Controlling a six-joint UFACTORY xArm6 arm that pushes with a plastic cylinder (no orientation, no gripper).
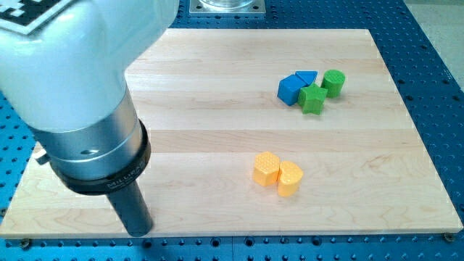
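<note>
My tip (140, 230) rests on the wooden board (217, 109) near the view's bottom left corner, touching no block. Nearest to it are two yellow blocks, well off to its right: a yellow hexagonal block (266, 167) and, pressed against its right side, a yellow rounded block (290, 177). In the upper right sits a tight cluster: a blue cube (291, 90), a blue triangular block (307, 76) behind it, a green star-like block (313, 99) and a green cylinder (333, 82).
The large white and grey arm body (80, 87) fills the view's upper left and hides that part of the board. Blue perforated table (435, 43) surrounds the board on all sides.
</note>
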